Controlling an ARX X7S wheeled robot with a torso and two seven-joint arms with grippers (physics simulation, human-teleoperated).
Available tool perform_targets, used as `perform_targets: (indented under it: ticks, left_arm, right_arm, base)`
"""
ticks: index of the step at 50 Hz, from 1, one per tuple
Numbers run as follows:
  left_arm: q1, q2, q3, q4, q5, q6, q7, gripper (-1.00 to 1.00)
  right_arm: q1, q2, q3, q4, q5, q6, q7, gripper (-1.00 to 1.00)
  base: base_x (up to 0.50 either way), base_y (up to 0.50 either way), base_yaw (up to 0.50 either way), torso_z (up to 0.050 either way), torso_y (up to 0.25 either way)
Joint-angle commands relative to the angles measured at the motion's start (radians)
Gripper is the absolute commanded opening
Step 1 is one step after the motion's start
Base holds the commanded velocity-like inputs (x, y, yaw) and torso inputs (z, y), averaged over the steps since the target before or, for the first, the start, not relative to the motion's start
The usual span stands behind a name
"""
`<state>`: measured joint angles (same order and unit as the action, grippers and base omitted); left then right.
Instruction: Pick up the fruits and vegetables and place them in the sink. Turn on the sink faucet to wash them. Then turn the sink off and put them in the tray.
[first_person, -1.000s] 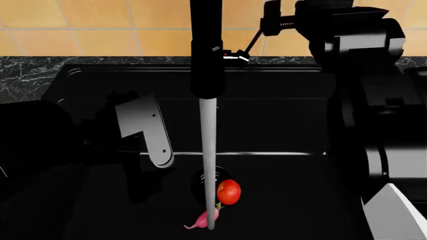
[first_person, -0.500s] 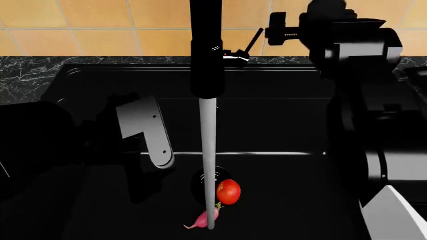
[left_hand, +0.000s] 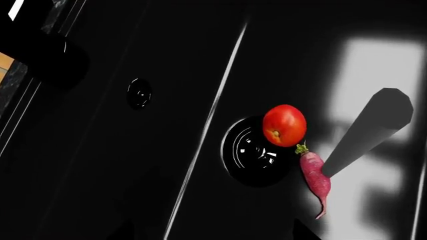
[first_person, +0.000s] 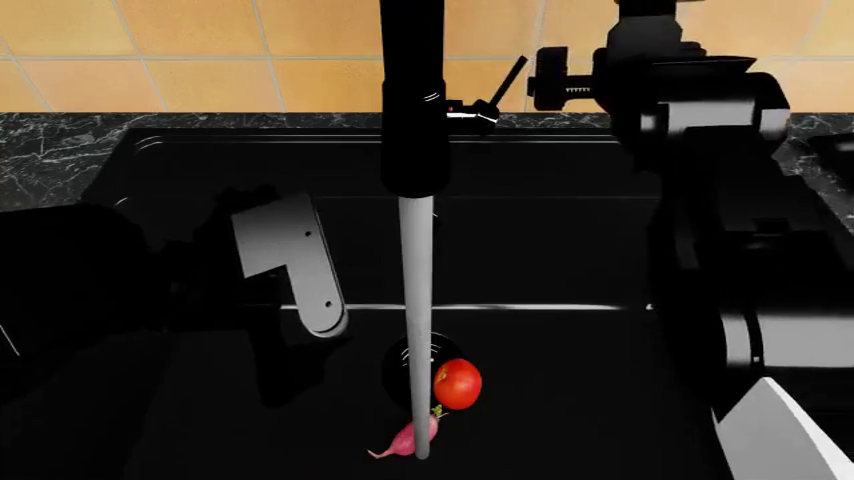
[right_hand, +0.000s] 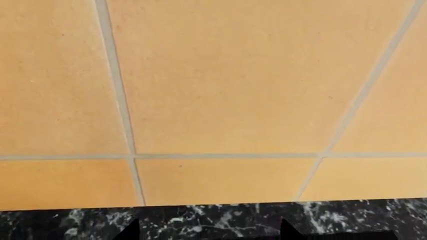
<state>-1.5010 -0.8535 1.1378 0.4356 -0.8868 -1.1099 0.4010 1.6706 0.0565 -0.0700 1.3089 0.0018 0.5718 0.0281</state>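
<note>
While water runs from the faucet (first_person: 412, 110) in a straight stream, the tomato (first_person: 457, 384) sits on the sink (first_person: 561, 240) floor at the drain's (left_hand: 253, 150) 3 o'clock edge in head view. Radish (first_person: 408, 437) lies just beside the tomato, at its 7 o'clock, green stem toward it. My right gripper (first_person: 554, 75) is up at the faucet lever (first_person: 507, 82), near it; contact unclear, and I can't tell if it's open or closed. Left gripper (first_person: 296, 262) hangs over the basin, well apart from both; its state isn't visible either. Tray not in view.
</note>
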Motion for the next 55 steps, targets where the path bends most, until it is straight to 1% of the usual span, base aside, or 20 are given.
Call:
perform_targets:
  ticks: [1,15,24,33,44,47,50,53,55]
  left_arm:
    - [0.001,-0.004,0.0,0.001,-0.001,0.004,0.0,1.0]
    - [0.007,-0.014,0.002,0.003,0.004,0.019,0.002,1.0]
    - [0.009,-0.015,0.004,0.003,0.007,0.023,0.002,1.0]
    - [0.009,-0.017,0.005,0.003,0.007,0.026,0.002,1.0]
    - [0.007,-0.021,0.004,0.009,0.003,0.023,0.0,1.0]
    - [0.009,-0.019,0.006,0.009,0.005,0.025,-0.001,1.0]
    - [0.01,-0.016,0.008,0.007,0.006,0.026,0.0,1.0]
    - [0.014,-0.012,0.013,0.001,0.011,0.031,0.002,1.0]
    - [0.018,-0.009,0.018,-0.005,0.017,0.037,0.005,1.0]
  right_arm:
    - [-0.009,-0.015,-0.001,0.0,0.002,-0.003,-0.011,1.0]
    - [-0.014,-0.045,-0.018,0.0,0.002,-0.008,-0.025,1.0]
    - [-0.002,-0.055,-0.067,0.0,0.031,-0.037,-0.035,1.0]
    - [0.014,-0.056,-0.211,0.0,0.164,-0.066,-0.052,1.0]
    - [0.023,-0.056,-0.511,0.0,0.44,-0.093,-0.131,1.0]
    - [0.027,-0.056,-0.558,0.0,0.477,-0.099,-0.143,1.0]
    - [0.032,-0.056,-0.566,0.0,0.476,-0.1,-0.147,1.0]
    - [0.031,-0.056,-0.522,0.0,0.422,-0.099,-0.139,1.0]
    - [0.035,-0.056,-0.459,0.0,0.347,-0.092,-0.131,1.0]
  base:
    - [0.0,0.0,0.0,0.0,0.0]
    - [0.0,0.0,0.0,0.0,0.0]
    - [0.0,0.0,0.0,0.0,0.0]
    - [0.0,0.0,0.0,0.0,0.0]
    - [0.0,0.0,0.0,0.0,0.0]
    - [0.0,0.0,0.0,0.0,0.0]
    - [0.0,0.0,0.0,0.0,0.0]
    - [0.0,0.0,0.0,0.0,0.0]
    - [0.0,0.0,0.0,0.0,0.0]
